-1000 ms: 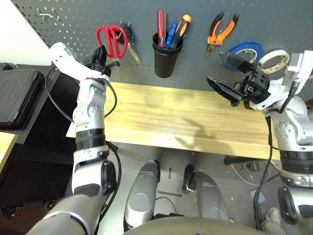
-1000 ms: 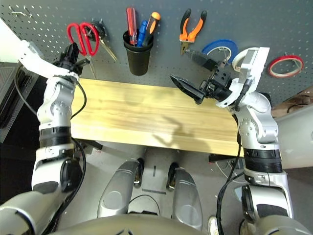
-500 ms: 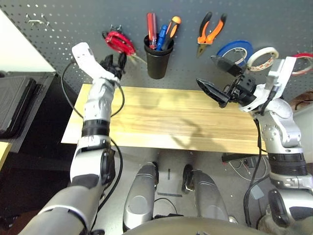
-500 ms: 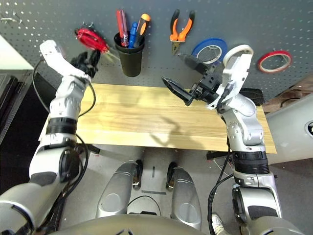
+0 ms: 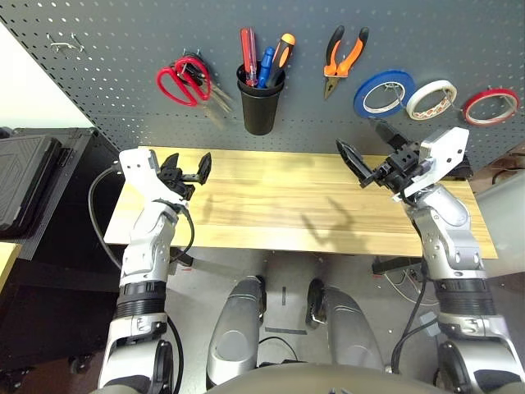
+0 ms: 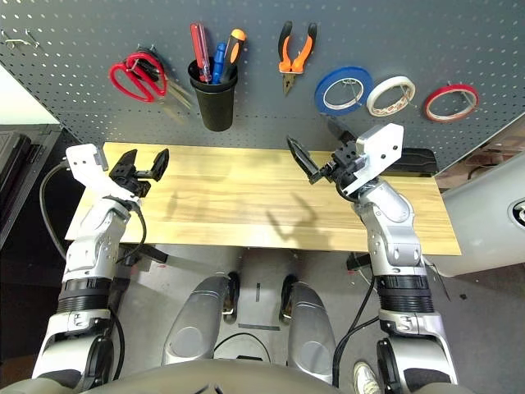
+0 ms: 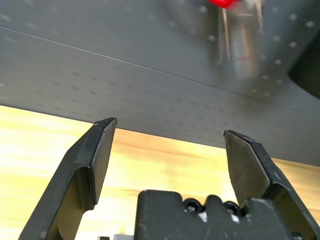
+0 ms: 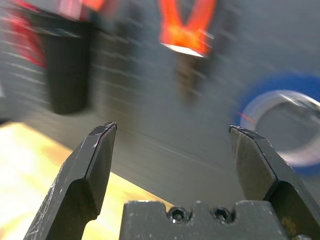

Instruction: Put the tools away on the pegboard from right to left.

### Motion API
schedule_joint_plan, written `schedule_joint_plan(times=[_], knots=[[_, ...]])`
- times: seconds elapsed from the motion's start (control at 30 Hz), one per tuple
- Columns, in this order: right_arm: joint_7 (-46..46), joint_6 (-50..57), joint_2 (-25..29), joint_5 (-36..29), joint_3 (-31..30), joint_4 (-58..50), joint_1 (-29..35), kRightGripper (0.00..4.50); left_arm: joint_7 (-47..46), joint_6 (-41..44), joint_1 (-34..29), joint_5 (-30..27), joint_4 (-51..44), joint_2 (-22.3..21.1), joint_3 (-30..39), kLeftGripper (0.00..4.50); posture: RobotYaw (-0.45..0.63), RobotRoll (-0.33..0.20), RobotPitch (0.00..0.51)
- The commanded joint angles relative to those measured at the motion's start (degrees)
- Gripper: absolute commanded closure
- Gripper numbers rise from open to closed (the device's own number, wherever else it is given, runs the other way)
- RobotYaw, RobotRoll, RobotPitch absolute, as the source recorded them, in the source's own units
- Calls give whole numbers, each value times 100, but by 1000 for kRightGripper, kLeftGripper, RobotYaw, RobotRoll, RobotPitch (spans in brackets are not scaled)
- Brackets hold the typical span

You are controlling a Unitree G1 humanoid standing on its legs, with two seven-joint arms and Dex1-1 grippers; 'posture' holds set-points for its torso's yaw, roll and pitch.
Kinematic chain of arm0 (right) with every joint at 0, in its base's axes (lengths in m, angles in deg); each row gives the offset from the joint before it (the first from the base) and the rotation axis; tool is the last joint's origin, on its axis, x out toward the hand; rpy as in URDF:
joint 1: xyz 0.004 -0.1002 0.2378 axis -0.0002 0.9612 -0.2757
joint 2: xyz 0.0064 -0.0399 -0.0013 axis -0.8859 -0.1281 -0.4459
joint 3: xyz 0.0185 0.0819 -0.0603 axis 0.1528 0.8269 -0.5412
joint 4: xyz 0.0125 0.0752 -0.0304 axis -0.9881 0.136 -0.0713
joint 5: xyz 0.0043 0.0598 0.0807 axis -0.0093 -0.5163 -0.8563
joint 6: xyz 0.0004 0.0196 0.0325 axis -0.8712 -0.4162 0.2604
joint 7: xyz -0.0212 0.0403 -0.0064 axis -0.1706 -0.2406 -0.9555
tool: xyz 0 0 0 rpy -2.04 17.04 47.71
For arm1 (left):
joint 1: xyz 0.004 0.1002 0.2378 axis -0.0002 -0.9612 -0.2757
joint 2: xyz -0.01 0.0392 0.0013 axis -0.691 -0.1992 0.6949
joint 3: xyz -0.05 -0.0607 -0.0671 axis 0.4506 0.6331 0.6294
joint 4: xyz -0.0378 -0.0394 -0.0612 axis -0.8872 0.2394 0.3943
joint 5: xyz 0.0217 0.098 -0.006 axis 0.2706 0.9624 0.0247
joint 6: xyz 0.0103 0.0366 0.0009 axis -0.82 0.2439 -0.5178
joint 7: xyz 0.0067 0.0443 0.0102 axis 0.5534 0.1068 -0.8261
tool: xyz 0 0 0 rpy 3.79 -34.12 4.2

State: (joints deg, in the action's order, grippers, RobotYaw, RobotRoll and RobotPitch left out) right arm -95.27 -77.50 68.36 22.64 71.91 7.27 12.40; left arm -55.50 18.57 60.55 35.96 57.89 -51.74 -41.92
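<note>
As seen from the head camera, the pegboard [image 5: 98, 90] carries every tool. From right to left hang the red tape ring [image 5: 490, 106], a white tape roll [image 5: 431, 98], a blue tape roll [image 5: 384, 92] and the pliers [image 5: 344, 53]. Next comes a black cup [image 5: 260, 105] holding the red screwdriver [image 5: 246, 53] among other drivers, then the red scissors [image 5: 180, 80] hanging beside black-handled scissors [image 5: 199, 67]. Both grippers hover over the wooden bench [image 5: 287, 205]. The left gripper [image 5: 186, 168] is at the bench's left end, jaws apart and holding nothing. The right gripper [image 5: 365, 156] is near the right end, jaws likewise spread and holding nothing.

Left wrist view: fingers [image 7: 87, 165] wide apart, with the bench [image 7: 165, 160] and pegboard [image 7: 125, 75] ahead.

Right wrist view: fingers [image 8: 85, 175] wide apart, with the blurred pliers [image 8: 187, 25], cup [image 8: 65, 70] and blue tape roll [image 8: 280, 120] on the board ahead.
</note>
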Motion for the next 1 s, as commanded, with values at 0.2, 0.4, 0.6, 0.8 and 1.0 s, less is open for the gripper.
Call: schedule_joint_plan(times=[0.2,0.4,0.6,0.8,1.0], knots=[[1747,-968,-141,816,633,1145,217,0,68,-949,-237,168,574,-255,407,24,127,0,128],[2217,-1539,-9,849,882,2003,13,0,154,-1402,-53,199,1150,-428,492,24,104,0,118],[2369,-1803,253,783,1051,2559,-177,0,149,-1610,67,223,1466,-529,525,24,90,0,125],[2407,-1912,307,765,1051,2736,-246,0,83,-1717,123,238,1663,-578,571,24,80,0,134],[2369,-1953,332,753,1038,2861,-279,0,-53,-1773,109,250,1720,-581,630,24,97,0,143]])
